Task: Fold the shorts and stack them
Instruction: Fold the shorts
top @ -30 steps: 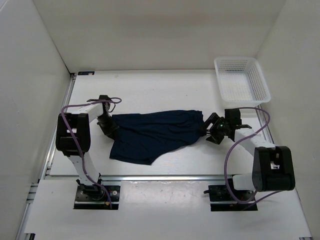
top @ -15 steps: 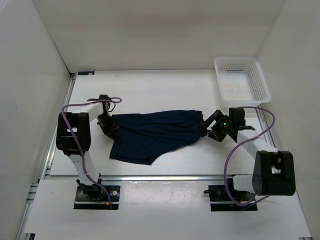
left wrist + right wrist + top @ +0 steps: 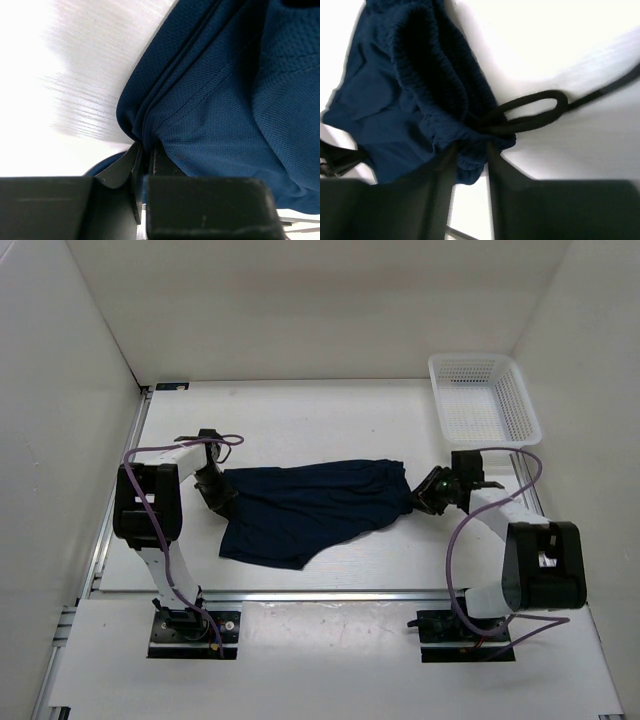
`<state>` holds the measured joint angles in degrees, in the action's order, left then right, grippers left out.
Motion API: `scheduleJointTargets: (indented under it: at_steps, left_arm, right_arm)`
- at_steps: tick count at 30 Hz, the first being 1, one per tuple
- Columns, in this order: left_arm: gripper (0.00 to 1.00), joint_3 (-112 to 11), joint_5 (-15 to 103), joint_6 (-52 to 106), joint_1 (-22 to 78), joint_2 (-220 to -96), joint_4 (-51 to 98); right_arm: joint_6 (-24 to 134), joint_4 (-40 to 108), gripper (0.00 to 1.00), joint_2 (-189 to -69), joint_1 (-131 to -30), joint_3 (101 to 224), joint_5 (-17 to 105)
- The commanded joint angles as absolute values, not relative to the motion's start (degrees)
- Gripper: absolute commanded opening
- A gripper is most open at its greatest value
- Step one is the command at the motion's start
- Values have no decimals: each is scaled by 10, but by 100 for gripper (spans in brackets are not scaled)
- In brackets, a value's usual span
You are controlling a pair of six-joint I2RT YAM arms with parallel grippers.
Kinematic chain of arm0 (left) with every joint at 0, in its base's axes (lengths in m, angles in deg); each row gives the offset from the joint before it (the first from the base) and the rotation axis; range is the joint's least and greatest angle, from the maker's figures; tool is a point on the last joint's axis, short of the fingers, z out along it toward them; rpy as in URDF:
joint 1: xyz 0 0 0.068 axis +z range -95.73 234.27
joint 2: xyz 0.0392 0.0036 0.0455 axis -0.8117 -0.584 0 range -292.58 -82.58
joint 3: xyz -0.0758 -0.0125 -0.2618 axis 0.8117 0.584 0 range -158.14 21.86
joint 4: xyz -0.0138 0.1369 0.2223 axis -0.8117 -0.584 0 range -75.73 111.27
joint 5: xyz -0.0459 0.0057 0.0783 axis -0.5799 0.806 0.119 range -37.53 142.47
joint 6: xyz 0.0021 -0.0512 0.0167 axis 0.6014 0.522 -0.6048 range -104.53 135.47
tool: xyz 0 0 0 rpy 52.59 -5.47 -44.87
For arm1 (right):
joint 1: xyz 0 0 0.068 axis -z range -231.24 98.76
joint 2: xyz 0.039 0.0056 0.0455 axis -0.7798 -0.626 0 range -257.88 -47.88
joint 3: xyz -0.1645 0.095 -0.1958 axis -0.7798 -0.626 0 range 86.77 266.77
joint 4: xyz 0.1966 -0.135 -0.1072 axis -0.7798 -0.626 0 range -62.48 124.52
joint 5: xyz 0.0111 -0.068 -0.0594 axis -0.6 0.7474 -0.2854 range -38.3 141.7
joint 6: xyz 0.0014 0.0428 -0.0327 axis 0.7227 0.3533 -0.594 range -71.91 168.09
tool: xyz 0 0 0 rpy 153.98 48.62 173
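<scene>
Shorts (image 3: pixel 310 505): lying on the table (image 3: pixel 300 410), spread lengthwise between the two arms, roughly centre. Not flat; the near edge sags into a loose lobe towards the bases. Folded in half lengthwise, one leg over the other.

Left gripper (image 3: pixel 215 490): at the left end of the shorts. The wrist view shows the jaws pinched tight on a stitched hem edge, several layers gathered between them.

Right gripper (image 3: pixel 425 498): at the right end. The wrist view shows the jaws narrowed around the gathered waistband (image 3: pixel 435 85), cloth filling the gap and touching both fingers. Judged a grip, though how firm it is cannot be told. The drawstring (image 3: pixel 535 112) loops out loose on the table just beside the fingers, outside the jaws.

Basket (image 3: pixel 485 400): far right corner, well apart from the shorts.

Step in hand, as judged: securing both ends so that the shorts can be pulled straight. One lengthwise fold is already made; the task is at an early stage.

Next move calls for: a sure hold on the waistband, then the right gripper opening and the left after it, with the shorts still lying on the table. Watch the drawstring for snagging.
</scene>
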<state>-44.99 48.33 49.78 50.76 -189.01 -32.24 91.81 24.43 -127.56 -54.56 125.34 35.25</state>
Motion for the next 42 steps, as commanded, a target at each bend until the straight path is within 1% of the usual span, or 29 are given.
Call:
scheduleJointTargets:
  at_steps: [1, 2, 7, 13, 15, 18, 20, 23, 24, 27, 28, 30, 32, 33, 34, 37, 42]
  left_arm:
    - [10, -454, 497, 495, 506, -1909, -282]
    - [10, -454, 497, 495, 506, -1910, -282]
    - [10, -454, 497, 495, 506, -1910, -282]
    - [10, -454, 497, 495, 501, -1910, -282]
    - [10, -454, 497, 495, 500, -1910, -282]
    - [10, -454, 497, 495, 500, -1904, -282]
    - [10, -454, 497, 495, 500, -1904, -282]
    - [10, -454, 497, 495, 500, -1904, -282]
    - [10, -454, 497, 495, 500, -1904, -282]
    - [10, -454, 497, 495, 500, -1904, -282]
    - [10, -454, 497, 495, 500, -1904, -282]
    - [10, -454, 497, 495, 500, -1904, -282]
    - [10, -454, 497, 495, 500, -1904, -282]
    - [10, -454, 497, 495, 500, -1904, -282]
    - [10, -454, 497, 495, 500, -1904, -282]
    - [10, -454, 497, 495, 500, -1904, -282]
    - [10, -459, 497, 490, 500, -1904, -287]
  right_arm:
    - [888, 220, 29, -1314, -576, 1302, 388]
    - [882, 214, 28, -1338, -584, 1309, 389]
    - [868, 174, 28, -1387, -611, 1343, 423]
    - [828, 68, 26, -1449, -658, 1405, 514]
    - [828, 51, 26, -1449, -675, 1426, 546]
    - [823, 37, 26, -1425, -682, 1440, 552]
    - [823, 18, 29, -1394, -677, 1464, 560]
    - [809, 6, 43, -1362, -665, 1488, 553]
    - [800, 1, 55, -1357, -665, 1500, 544]
    - [778, 1, 75, -1351, -658, 1514, 502]
    - [761, 6, 82, -1366, -658, 1522, 487]
    - [750, 6, 85, -1387, -658, 1529, 447]
    - [738, 6, 85, -1421, -658, 1529, 429]
    - [738, 11, 83, -1441, -658, 1523, 429]
    - [731, 16, 82, -1449, -664, 1517, 429]
    - [731, 24, 71, -1480, -677, 1506, 455]
    - [731, 24, 62, -1519, -700, 1506, 520]
